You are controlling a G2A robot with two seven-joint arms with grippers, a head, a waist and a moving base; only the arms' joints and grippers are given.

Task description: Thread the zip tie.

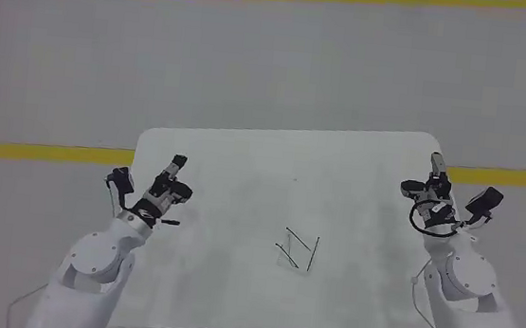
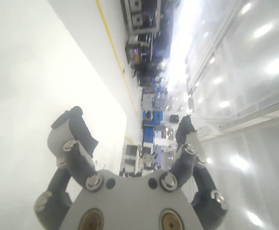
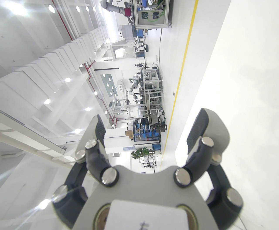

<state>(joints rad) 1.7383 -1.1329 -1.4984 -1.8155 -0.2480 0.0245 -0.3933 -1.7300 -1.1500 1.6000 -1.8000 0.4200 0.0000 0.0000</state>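
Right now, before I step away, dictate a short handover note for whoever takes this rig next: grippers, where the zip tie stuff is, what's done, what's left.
Left gripper: open, empty, above the table's left side.
Right gripper: open, empty, by the table's right edge.
Zip ties: a few thin dark strips lying loose on the white table, near its front middle, between the arms; neither gripper touches them.
Done: nothing picked up yet.
Left: probably grasp one tie, then feed its tail through its head.
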